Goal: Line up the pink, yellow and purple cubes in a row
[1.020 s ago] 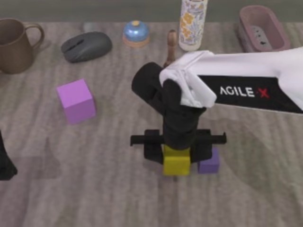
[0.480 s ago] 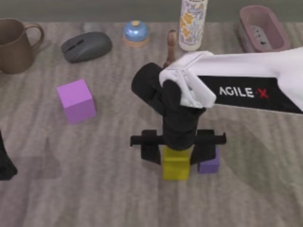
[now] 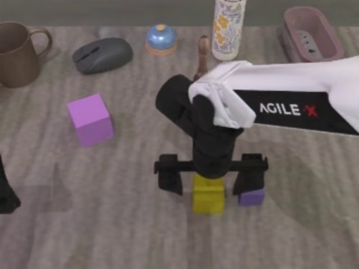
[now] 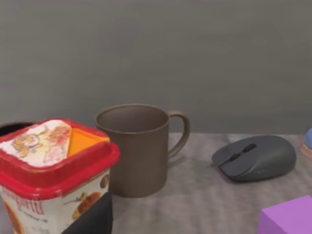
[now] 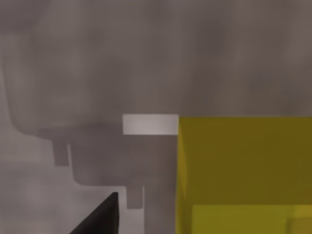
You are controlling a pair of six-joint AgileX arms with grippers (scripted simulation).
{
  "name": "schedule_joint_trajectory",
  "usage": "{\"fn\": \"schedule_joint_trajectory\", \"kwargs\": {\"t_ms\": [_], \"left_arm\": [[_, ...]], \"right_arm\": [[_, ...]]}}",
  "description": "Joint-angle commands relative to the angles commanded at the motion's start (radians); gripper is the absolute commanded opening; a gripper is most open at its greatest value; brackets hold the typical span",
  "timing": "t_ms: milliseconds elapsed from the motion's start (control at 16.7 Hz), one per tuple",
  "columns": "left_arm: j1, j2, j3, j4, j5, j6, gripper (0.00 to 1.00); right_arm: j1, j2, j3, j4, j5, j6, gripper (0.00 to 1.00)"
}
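The yellow cube [image 3: 208, 195] rests on the table near the front middle, with the small purple cube [image 3: 252, 197] close on its right. My right gripper [image 3: 210, 188] hovers over the yellow cube, open, its fingers [image 3: 170, 182] spread wide on either side, the right one touching the purple cube. In the right wrist view the yellow cube [image 5: 243, 165] fills the corner beside one dark fingertip [image 5: 102, 219]. The pink cube [image 3: 90, 119] stands apart at the left and also shows in the left wrist view as the pink cube [image 4: 287, 217]. My left gripper [image 3: 5, 193] is parked at the left edge.
Along the back stand a brown mug [image 3: 19, 51], a grey mouse [image 3: 102, 54], a blue bell [image 3: 161, 39], a wooden peg [image 3: 203, 53], a patterned bottle [image 3: 227, 28] and a pink tray [image 3: 311, 33]. A red tub [image 4: 48, 170] sits close to the left wrist.
The right gripper's fingers have spread apart and let go of the yellow cube, which now sits on the table beside the purple cube. The left arm has not moved.
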Motion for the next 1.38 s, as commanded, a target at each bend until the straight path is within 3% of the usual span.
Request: {"fn": "schedule_joint_trajectory", "kwargs": {"t_ms": [240, 660, 960, 1140, 1380], "left_arm": [[0.000, 0.000, 0.000, 0.000, 0.000, 0.000, 1.00], [0.000, 0.000, 0.000, 0.000, 0.000, 0.000, 1.00], [0.000, 0.000, 0.000, 0.000, 0.000, 0.000, 1.00], [-0.017, 0.059, 0.057, -0.055, 0.021, 0.038, 1.00], [-0.065, 0.286, 0.262, -0.238, 0.080, 0.166, 1.00]], "right_arm": [[0.001, -0.005, 0.015, -0.018, 0.000, 0.000, 1.00], [0.009, -0.076, 0.157, -0.235, -0.001, 0.000, 1.00], [0.003, -0.076, 0.160, -0.238, -0.001, 0.000, 1.00], [-0.016, -0.125, 0.122, -0.210, 0.019, -0.028, 1.00], [-0.088, -0.315, -0.019, -0.113, 0.073, -0.116, 1.00]]}}
